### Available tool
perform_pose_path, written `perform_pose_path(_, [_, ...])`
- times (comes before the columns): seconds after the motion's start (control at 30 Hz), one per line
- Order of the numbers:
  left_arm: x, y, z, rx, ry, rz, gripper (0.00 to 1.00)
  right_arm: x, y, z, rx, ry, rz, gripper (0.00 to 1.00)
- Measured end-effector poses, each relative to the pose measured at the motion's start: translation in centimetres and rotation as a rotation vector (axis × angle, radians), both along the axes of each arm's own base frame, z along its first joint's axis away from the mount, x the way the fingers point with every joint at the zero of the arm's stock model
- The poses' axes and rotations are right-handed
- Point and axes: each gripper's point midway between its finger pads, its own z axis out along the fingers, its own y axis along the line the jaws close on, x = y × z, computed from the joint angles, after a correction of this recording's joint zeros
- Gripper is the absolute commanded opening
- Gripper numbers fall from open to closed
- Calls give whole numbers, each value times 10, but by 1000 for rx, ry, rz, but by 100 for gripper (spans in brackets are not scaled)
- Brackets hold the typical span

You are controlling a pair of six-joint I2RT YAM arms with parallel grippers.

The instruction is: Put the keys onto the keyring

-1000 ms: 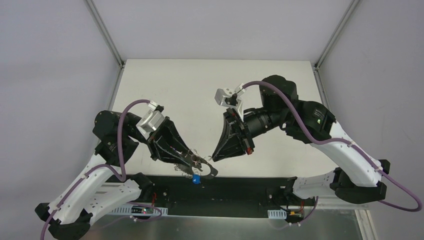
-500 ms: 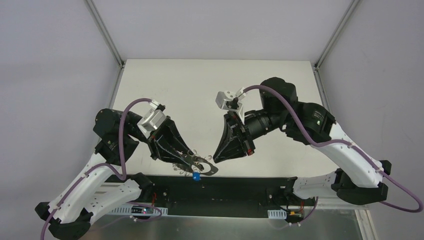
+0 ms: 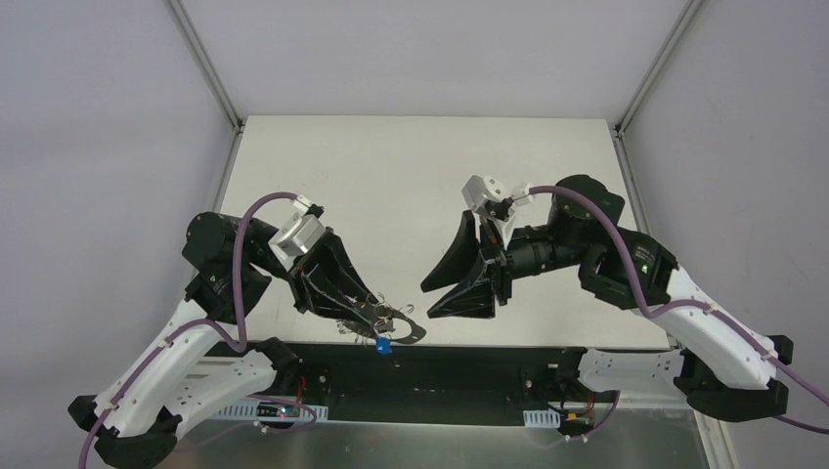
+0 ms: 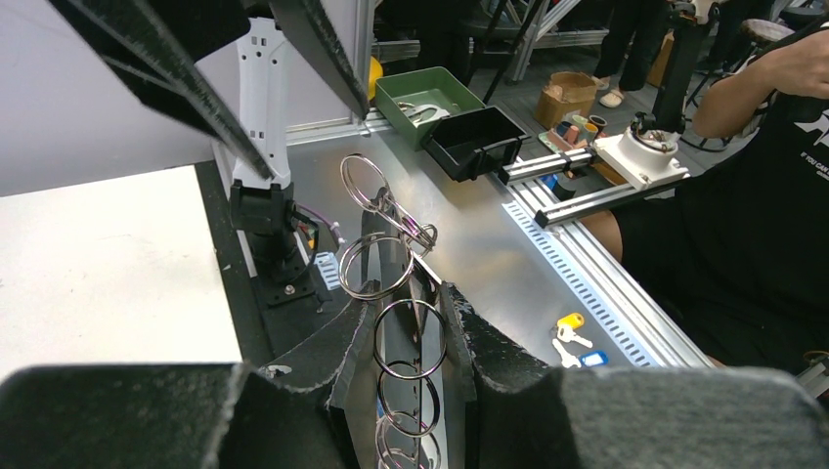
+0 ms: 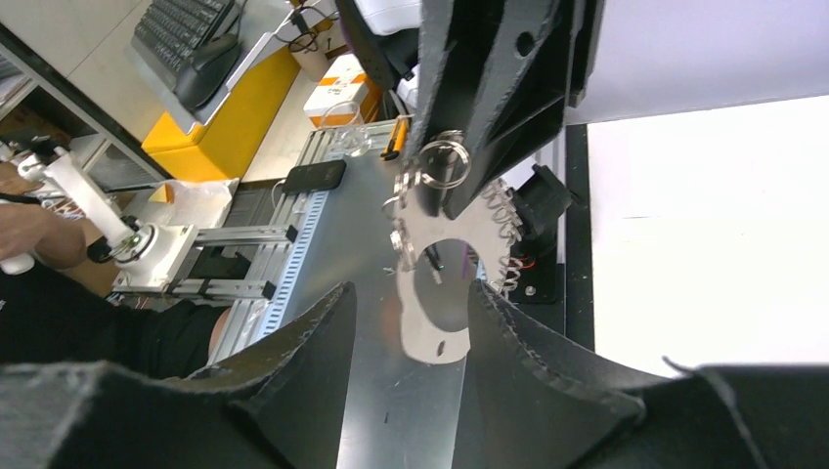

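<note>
My left gripper (image 3: pixel 374 311) is shut on the keyring (image 3: pixel 403 332), held just past the table's near edge. A bright blue key (image 3: pixel 384 346) hangs below it. In the left wrist view a chain of silvery rings (image 4: pixel 409 337) runs up between my left gripper's (image 4: pixel 411 342) closed fingers. My right gripper (image 3: pixel 428 301) stands open a short way to the right of the keyring, touching nothing. In the right wrist view the keyring (image 5: pixel 430 347) shows beyond the spread fingers (image 5: pixel 313 337) of my right gripper (image 5: pixel 411 322). Red and dark keys are not visible.
The white table (image 3: pixel 391 176) lies behind both grippers, and a black rail (image 3: pixel 459 366) runs along its near edge. Off the table, a green bin (image 4: pixel 430 93) and a black bin (image 4: pixel 479 137) stand on a metal bench. Two loose keys (image 4: pixel 577 337) lie there.
My right gripper has opened and drawn back to the right, away from the keyring. The left gripper has kept still with the keyring in it.
</note>
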Motion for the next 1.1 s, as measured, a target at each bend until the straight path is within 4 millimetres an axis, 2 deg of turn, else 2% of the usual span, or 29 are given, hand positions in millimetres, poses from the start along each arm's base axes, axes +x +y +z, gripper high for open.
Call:
perform_pose_path(0.2, [0,0,0,-1,-1,0,0,9,16,0,34,5,-27,50])
perform_pose_path(0.37, [-1,1,1,-3,-4,0,0,7,21,4,57,0,-7,50])
perform_pose_path(0.57, [-3,2,1,-7,-9,0,0,4,27,-1,38,11,22,49])
perform_pose_path(0.73, [-3,3,2,-8,-10,0,0,3,30,-4,28,16,31,44])
perform_pose_path(1.0, [-3,2,1,-8,-10,1,0,-3,28,-4,24,3,53,20])
perform_pose_path(1.1, [-3,2,1,-8,-12,1,0,-5,27,-3,27,-7,61,0])
